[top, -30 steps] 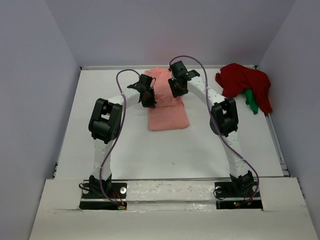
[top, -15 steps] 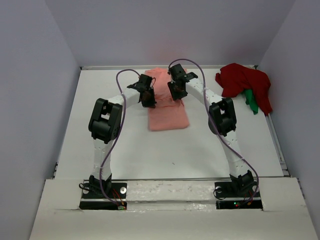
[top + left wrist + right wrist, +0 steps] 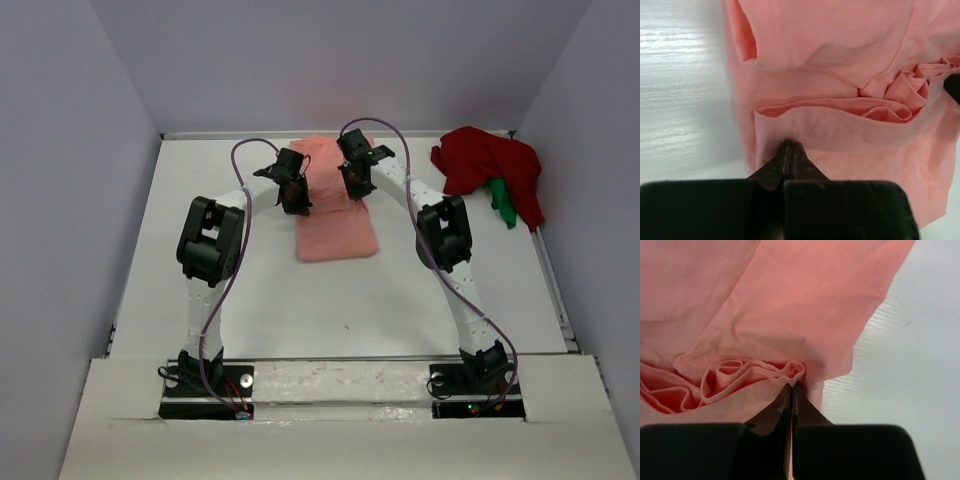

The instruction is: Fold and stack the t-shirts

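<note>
Salmon-pink t-shirt [image 3: 335,228]: partly folded, lying flat on the table [image 3: 300,300], centre, toward the far edge. My left gripper [image 3: 790,149] is clamped tight on its stitched hem at the left side. My right gripper [image 3: 791,388] is clamped tight on bunched folds at its right edge.
Dark red t-shirt [image 3: 485,165]: crumpled heap, far right corner, well apart.
Green t-shirt [image 3: 503,205]: partly seen, touching the red heap.
</note>
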You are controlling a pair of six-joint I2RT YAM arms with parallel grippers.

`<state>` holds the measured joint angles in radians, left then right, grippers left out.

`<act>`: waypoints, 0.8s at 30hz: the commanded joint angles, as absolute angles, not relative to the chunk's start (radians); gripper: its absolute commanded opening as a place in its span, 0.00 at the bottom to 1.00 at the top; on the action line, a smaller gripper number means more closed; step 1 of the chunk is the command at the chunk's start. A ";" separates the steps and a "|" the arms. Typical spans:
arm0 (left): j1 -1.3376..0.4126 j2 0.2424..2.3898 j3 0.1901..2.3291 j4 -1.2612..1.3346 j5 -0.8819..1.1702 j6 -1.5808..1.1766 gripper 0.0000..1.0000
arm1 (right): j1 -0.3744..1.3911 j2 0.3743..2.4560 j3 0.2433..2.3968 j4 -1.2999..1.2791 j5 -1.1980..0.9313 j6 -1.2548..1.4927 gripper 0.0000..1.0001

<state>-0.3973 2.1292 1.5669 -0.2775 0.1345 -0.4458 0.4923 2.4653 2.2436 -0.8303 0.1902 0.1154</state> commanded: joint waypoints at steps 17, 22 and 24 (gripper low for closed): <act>-0.370 2.117 1.583 -0.282 0.113 -0.453 0.00 | 0.489 2.503 2.282 -0.864 0.413 0.186 0.00; -0.370 2.114 1.568 -0.273 0.118 -0.453 0.00 | 0.480 2.543 2.287 -0.871 0.405 0.202 0.00; -0.371 2.111 1.562 -0.271 0.120 -0.451 0.00 | 0.471 2.565 2.286 -0.870 0.403 0.209 0.00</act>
